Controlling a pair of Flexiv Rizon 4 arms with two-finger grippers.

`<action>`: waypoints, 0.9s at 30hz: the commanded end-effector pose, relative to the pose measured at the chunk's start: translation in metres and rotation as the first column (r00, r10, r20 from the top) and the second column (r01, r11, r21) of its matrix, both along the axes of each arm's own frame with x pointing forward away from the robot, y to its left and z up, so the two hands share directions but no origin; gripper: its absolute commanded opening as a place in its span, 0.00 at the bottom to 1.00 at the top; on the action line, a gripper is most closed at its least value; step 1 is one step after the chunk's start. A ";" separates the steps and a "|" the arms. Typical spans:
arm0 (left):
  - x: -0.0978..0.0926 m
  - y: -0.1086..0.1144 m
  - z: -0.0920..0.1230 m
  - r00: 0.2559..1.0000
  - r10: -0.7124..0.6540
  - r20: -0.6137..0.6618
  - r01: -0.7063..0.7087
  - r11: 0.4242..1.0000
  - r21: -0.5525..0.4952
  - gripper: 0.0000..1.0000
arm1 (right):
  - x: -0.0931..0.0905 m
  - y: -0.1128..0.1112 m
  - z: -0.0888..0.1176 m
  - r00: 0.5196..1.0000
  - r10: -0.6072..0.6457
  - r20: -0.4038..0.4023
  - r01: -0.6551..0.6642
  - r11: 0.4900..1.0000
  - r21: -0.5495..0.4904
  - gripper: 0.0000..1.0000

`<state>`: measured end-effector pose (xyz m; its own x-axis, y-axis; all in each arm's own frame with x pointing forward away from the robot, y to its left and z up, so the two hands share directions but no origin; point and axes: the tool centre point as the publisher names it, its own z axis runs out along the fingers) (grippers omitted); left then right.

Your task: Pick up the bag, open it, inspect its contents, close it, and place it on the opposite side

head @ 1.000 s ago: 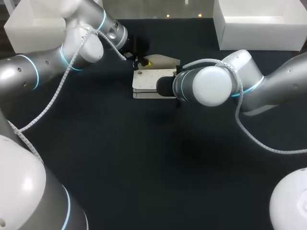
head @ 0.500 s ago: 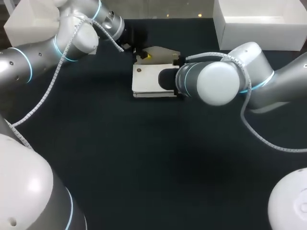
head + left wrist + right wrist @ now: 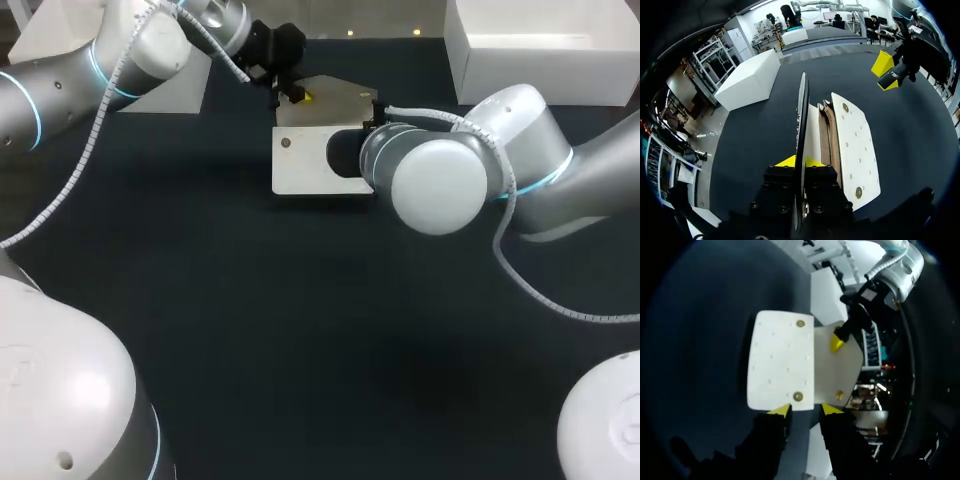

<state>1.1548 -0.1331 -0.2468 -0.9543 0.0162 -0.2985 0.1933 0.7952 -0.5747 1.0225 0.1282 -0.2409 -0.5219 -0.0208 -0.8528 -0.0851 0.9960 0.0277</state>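
1. Right arm's fingers: narrowly parted, empty, at 3 o'clock edge of the flat white brass-studded bag.
2. Bag is held above dark table; panels judged stiff, light; grip thin edges.
3. Left arm's fingers pinch its raised flap, 12 o'clock.

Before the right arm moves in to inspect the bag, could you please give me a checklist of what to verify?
1. Left gripper shut on the flap: ok.
2. Flap raised clear of the bag: ok.
3. Opening exposed: ok, brown lining shows.
4. Contents visible: cannot tell, only the lining's edges show.
5. Right gripper open: ok, fingers apart at the bag's edge.
6. Right gripper touching the bag: cannot tell.
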 end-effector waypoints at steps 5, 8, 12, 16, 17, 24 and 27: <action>-0.023 0.006 0.018 0.999 0.029 -0.014 -0.029 1.000 0.005 0.00 | -0.005 -0.007 0.015 0.972 0.005 0.235 -0.005 1.000 0.003 0.00; -0.031 0.006 0.023 0.999 0.030 -0.012 -0.030 1.000 0.003 0.00 | -0.006 -0.009 0.021 0.975 0.005 0.224 -0.005 1.000 -0.001 0.00; -0.043 0.002 0.030 1.000 0.003 -0.010 -0.002 0.999 0.040 0.00 | -0.006 -0.009 0.027 0.976 0.001 0.218 0.001 1.000 -0.009 0.00; -0.043 0.002 0.030 1.000 0.003 -0.010 -0.002 0.999 0.040 0.00 | -0.009 -0.009 0.035 0.976 -0.001 0.218 0.003 1.000 -0.010 0.00; -0.043 0.002 0.030 1.000 0.003 -0.010 -0.002 0.999 0.040 0.00 | -0.009 -0.007 0.037 0.975 0.000 0.221 0.003 1.000 -0.015 0.00; -0.043 0.002 0.030 1.000 0.003 -0.010 -0.002 0.999 0.040 0.00 | -0.004 -0.004 0.045 0.972 0.007 0.233 -0.004 1.000 -0.017 0.00; -0.046 0.003 0.033 1.000 0.011 -0.011 -0.011 0.999 0.042 0.00 | 0.001 -0.002 0.046 0.973 0.011 0.229 -0.009 1.000 -0.009 0.00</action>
